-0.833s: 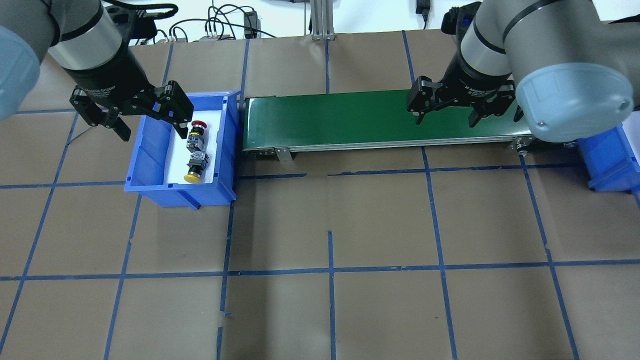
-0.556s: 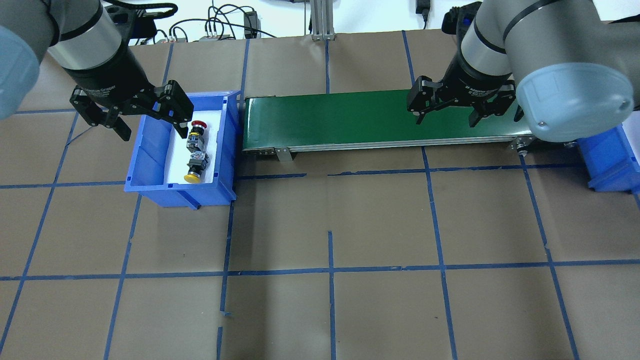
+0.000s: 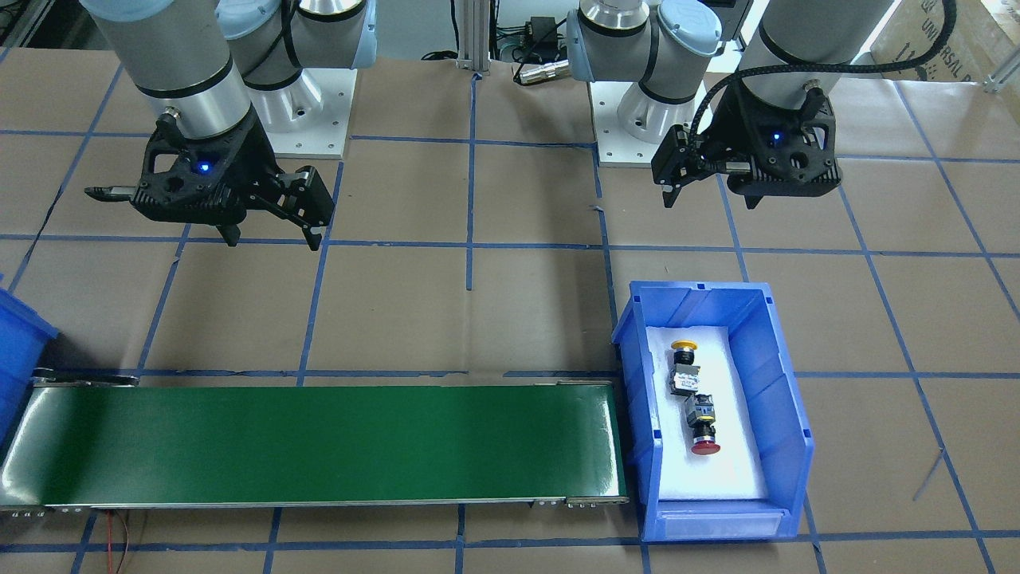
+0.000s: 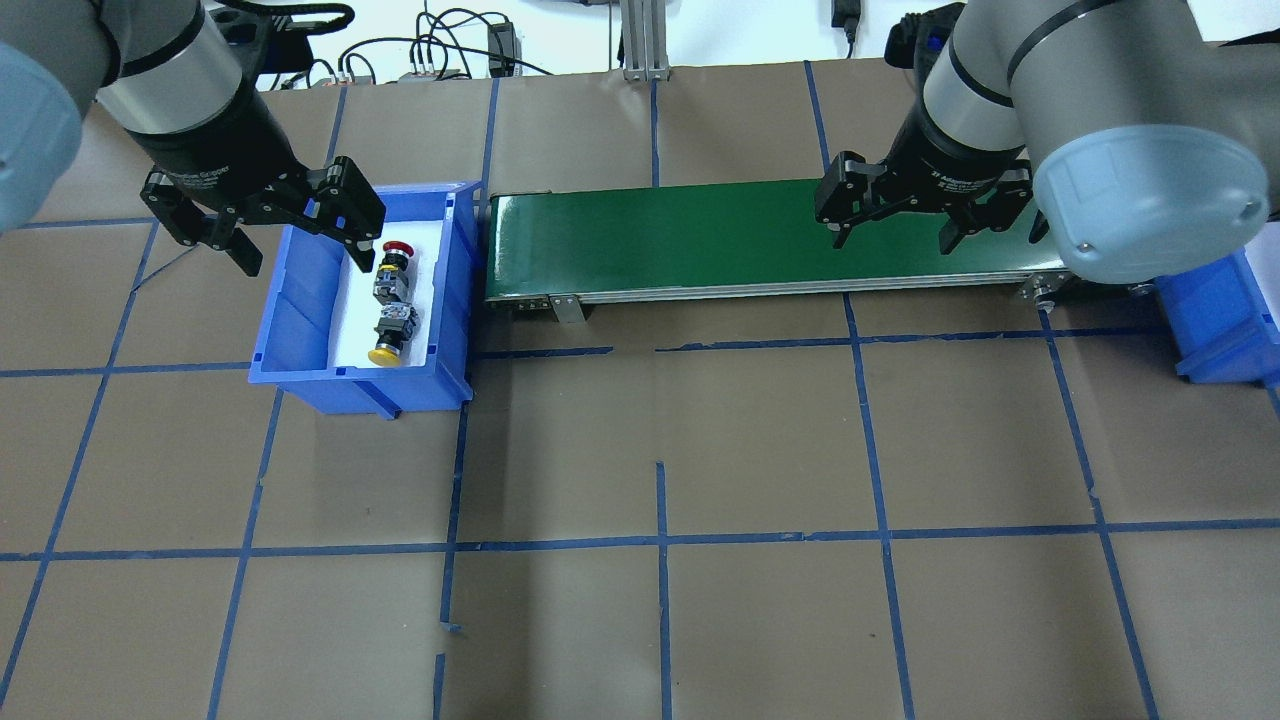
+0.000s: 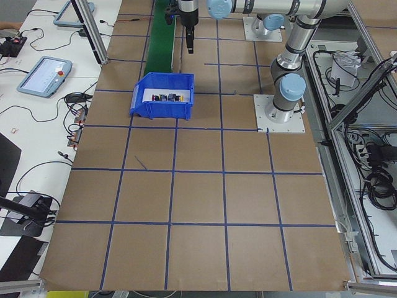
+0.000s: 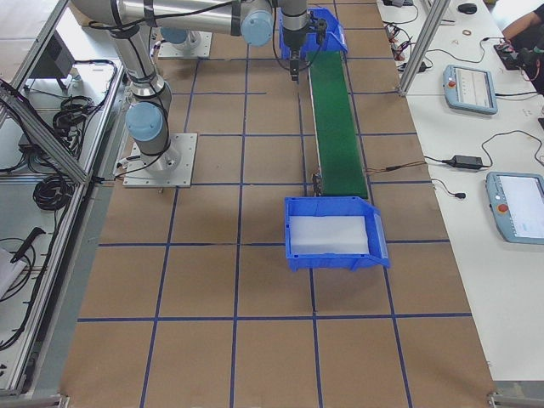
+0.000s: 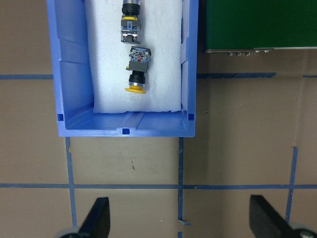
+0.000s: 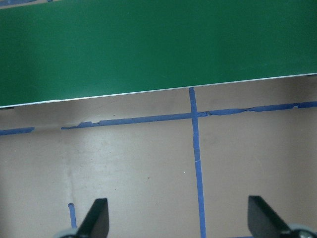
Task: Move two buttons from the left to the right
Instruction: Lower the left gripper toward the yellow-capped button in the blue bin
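Observation:
Two buttons lie end to end on white foam in the left blue bin point(image 4: 360, 385). The red-capped button point(image 4: 393, 262) is at the far end and the yellow-capped button point(image 4: 390, 335) at the near end. They also show in the front view, yellow point(image 3: 682, 363) and red point(image 3: 703, 426), and in the left wrist view, yellow point(image 7: 136, 69) and the red one's body point(image 7: 130, 27). My left gripper point(image 4: 303, 255) hangs open and empty high above the bin. My right gripper point(image 4: 892, 242) hangs open and empty above the table, on my side of the right part of the green conveyor belt point(image 4: 680, 240).
The conveyor runs from beside the left bin to a second blue bin point(image 4: 1220, 330) at the right end, which holds only white foam in the right side view point(image 6: 336, 262). Brown paper with blue tape lines point(image 4: 660, 540) covers the table.
My left gripper has shifted slightly away from the near edge in the overhead view. The right arm and the buttons have not moved.

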Robot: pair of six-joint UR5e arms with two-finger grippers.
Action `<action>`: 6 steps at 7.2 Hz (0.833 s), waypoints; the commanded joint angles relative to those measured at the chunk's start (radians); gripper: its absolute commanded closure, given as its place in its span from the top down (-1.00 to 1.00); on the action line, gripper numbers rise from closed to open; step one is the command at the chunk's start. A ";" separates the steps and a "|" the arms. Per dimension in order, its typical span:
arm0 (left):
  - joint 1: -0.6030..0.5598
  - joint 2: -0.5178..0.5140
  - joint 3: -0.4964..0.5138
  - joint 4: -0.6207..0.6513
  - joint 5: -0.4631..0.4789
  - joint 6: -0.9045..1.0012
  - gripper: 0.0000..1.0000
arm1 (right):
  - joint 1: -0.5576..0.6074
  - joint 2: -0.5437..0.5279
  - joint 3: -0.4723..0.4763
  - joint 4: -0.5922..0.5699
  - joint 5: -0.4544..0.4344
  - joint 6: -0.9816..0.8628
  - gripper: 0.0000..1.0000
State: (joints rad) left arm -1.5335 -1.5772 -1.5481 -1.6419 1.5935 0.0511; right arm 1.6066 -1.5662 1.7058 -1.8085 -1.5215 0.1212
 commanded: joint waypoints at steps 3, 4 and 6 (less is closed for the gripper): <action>0.003 -0.033 0.028 0.011 -0.003 0.010 1.00 | -0.001 0.000 0.002 0.000 0.001 0.000 1.00; 0.003 -0.058 0.028 0.037 -0.003 0.010 1.00 | -0.001 0.000 0.002 0.000 0.000 -0.002 1.00; 0.041 -0.124 0.036 0.114 0.006 0.065 1.00 | -0.001 0.001 0.000 0.000 0.001 0.000 1.00</action>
State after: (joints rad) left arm -1.5194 -1.6571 -1.5151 -1.5697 1.5922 0.0752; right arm 1.6060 -1.5658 1.7070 -1.8086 -1.5206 0.1201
